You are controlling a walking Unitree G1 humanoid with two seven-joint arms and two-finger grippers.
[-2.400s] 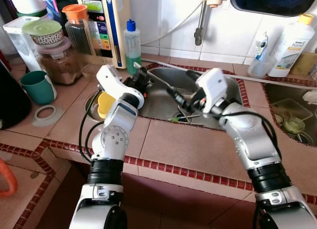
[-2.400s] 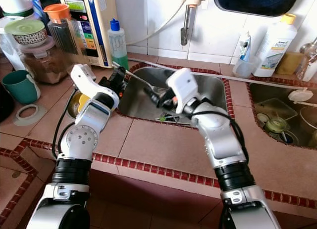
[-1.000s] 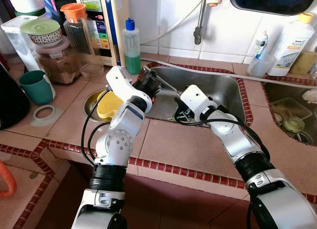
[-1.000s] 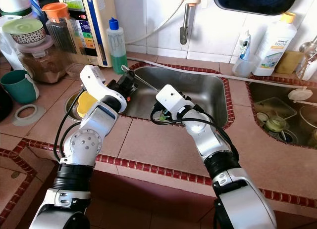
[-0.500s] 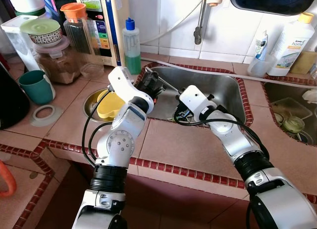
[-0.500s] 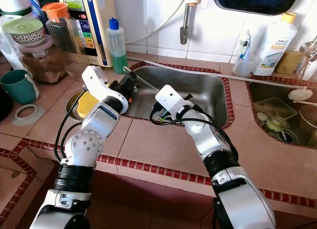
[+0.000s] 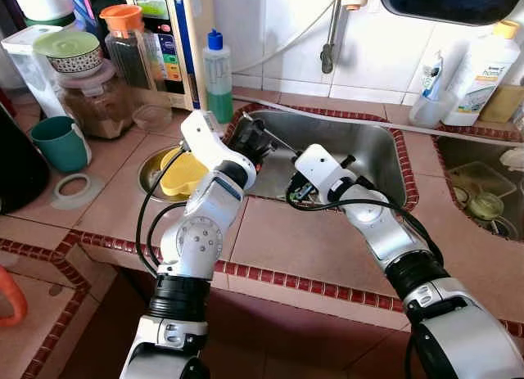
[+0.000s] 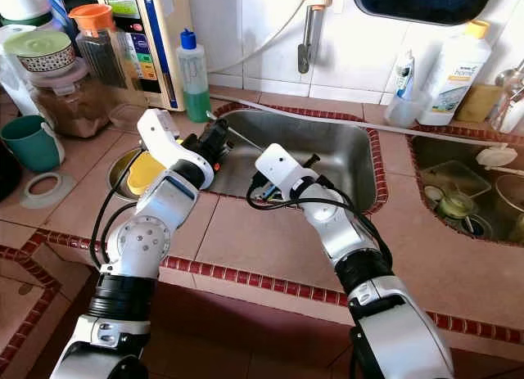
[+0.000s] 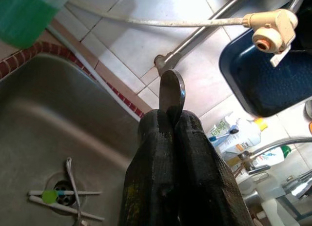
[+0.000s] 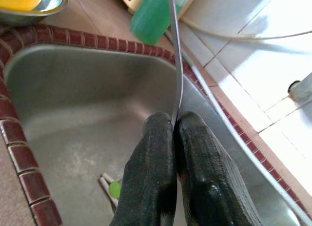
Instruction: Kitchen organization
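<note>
Fork (image 9: 171, 92) pinched aslant in both pincers (image 9: 171, 126) (above sink (image 9: 44, 118)).

Bright, even daylight; soft glare on white glazed wall tiles (image 7: 270, 27) and brushed steel sink basin (image 8: 327, 154). Wrist views: green translucent bottle (image 10: 151, 16) blurred; edges bowed.

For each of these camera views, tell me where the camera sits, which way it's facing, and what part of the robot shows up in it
Left eye view: on the head, looking down at the steel sink; both silver arms reach in.
Right eye view: the head's other eye, same scene.
Left wrist view: on the left wrist, looking along the left hand, shut on a fork, toward the tiled wall.
Right wrist view: on the right wrist, looking along the right hand, shut on a thin metal utensil.
Shared: both wrist views show the sink and green soap bottle.
</note>
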